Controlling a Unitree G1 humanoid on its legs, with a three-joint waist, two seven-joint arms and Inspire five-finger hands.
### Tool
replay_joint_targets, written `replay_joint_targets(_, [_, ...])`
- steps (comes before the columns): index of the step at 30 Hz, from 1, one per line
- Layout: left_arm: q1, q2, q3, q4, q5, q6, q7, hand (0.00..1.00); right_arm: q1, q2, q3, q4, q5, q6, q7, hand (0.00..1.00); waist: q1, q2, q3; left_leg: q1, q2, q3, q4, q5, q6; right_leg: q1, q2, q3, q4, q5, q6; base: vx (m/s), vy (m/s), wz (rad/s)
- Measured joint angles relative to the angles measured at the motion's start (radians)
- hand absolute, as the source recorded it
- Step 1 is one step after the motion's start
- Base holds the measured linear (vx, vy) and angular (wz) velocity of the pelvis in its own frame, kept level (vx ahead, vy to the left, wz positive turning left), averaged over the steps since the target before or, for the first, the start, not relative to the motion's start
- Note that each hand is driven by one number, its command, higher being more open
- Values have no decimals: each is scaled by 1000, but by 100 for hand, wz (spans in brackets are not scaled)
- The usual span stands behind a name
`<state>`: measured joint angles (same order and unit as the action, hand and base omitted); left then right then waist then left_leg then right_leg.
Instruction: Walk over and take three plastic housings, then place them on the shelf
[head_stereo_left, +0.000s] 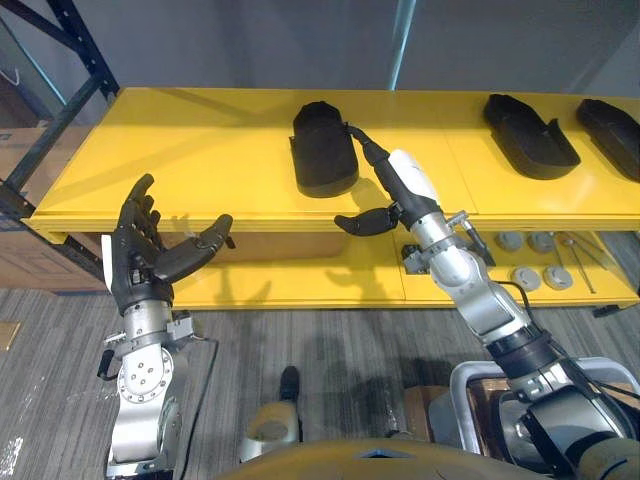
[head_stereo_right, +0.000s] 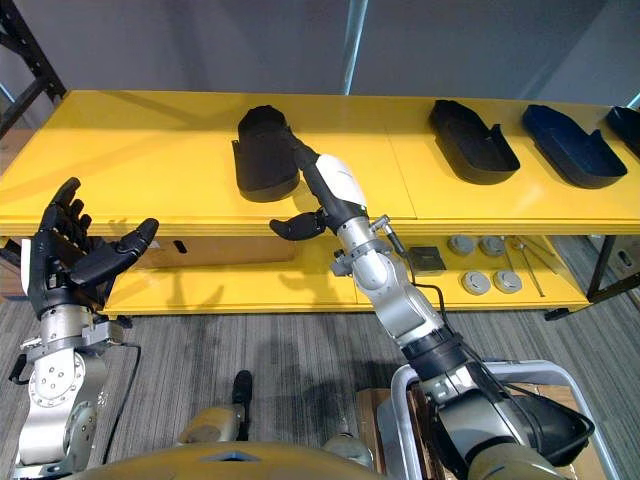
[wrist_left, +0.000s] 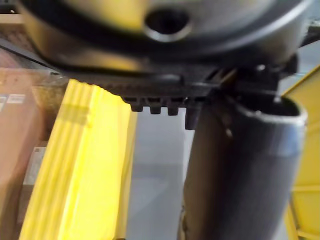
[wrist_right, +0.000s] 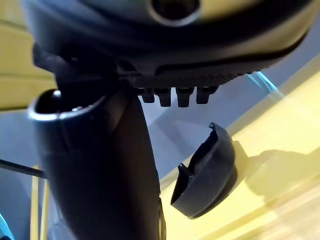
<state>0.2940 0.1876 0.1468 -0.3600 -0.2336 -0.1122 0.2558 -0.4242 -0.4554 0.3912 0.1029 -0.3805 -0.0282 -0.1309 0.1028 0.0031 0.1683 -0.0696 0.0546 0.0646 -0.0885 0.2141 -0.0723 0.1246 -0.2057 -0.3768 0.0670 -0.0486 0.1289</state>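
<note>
Housing (head_stereo_left: 323, 150) looks light, stiff, slick; I judge its raised rim the best hold. Right hand (head_stereo_left: 403, 182) spread just beside it, left hand (head_stereo_left: 140, 260) spread, empty.

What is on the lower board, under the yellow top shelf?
At its front edge: grey round discs, a dark square piece, thin metal tools and a brown box. The top shelf covers whatever lies further back.
</note>
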Motion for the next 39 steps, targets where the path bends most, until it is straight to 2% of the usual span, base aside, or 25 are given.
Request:
replay_joint_targets(7, [23,-35,-36,0,-49,-3,-56,100,-133,1,55,115,-86,9,-104,100,8,7,21,-14,-4,-18,3,7,-2,-1,1,-20,-3,-1,0,2,-26,8])
replay_joint_targets(12, [21,-35,-64,1,-80,-4,-90,100,-224,1,65,175,-71,85,-106,100,8,9,40,-21,-7,-24,3,8,-2,-2,0,-30,-9,-1,1,7,-21,3])
replay_joint_targets(16, [5,-48,-95,12,-82,-4,-95,100,-316,23,62,284,40,133,-116,100,10,18,62,-21,-7,-26,4,8,-2,-2,0,-30,-8,-1,1,12,-28,-1])
replay_joint_targets(18, [-15,-64,-110,35,-107,-4,-105,100,-352,25,62,305,74,149,-84,100,11,29,73,-21,-7,-29,4,8,-2,-2,0,-32,-3,-2,1,0,-17,1])
replay_joint_targets(20, [-21,-72,-124,46,-114,-2,-115,100,-395,31,72,335,93,151,-1,100,8,33,87,-21,-6,-31,4,8,-2,-3,0,-33,1,-7,3,-4,-55,2])
replay_joint_targets(29, [-23,-75,-134,47,-119,8,-113,100,-501,28,132,398,93,148,107,100,8,31,102,-20,-7,-35,4,13,4,-1,0,-39,5,-12,8,2,-39,1])
replay_joint_targets(34, [-23,-75,-137,48,-119,11,-113,100,-539,22,173,394,79,93,147,100,7,25,114,-15,-7,-39,4,13,4,0,-2,-42,19,-22,7,-9,-27,1])
replay_joint_targets(39, [-22,-75,-141,57,-119,30,-113,100,-546,19,231,340,31,91,204,100,10,21,117,-11,-6,-40,4,5,-6,2,-2,-42,20,-31,2,-17,-28,1])
